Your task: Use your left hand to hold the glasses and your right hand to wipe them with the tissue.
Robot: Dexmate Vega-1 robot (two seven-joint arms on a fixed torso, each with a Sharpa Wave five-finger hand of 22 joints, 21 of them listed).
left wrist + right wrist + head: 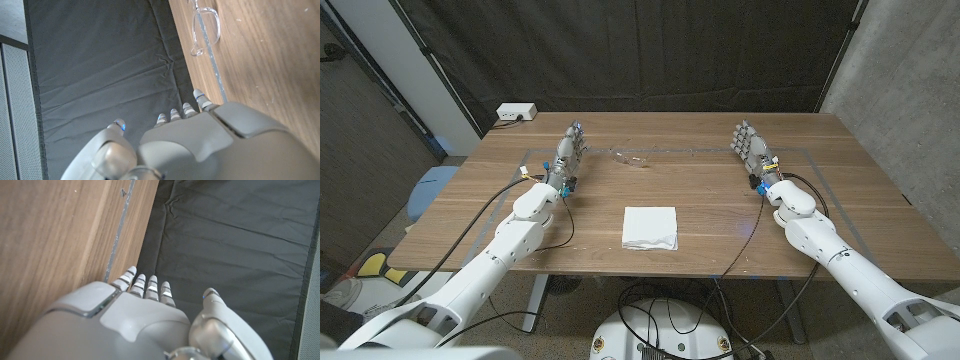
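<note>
Task status: not begun, as judged from the layout. The left hand (569, 153) stands at the far left of the bench (840, 180), fingers extended and holding nothing. The right hand (753, 150) stands at the far right, likewise extended and holding nothing. The glasses (631, 157), clear-framed, lie on the bench toward its far edge, between the two hands and nearer the left one, untouched. The tissue (650, 227), a folded white square, lies near the middle of the bench, well apart from both hands. Remaining: grasp glasses, pick up tissue, wipe.

Surface: wood-grain bench with a taped outline. Room: black curtain (650, 50) behind; a white power box (516, 113) at the far-left corner.
</note>
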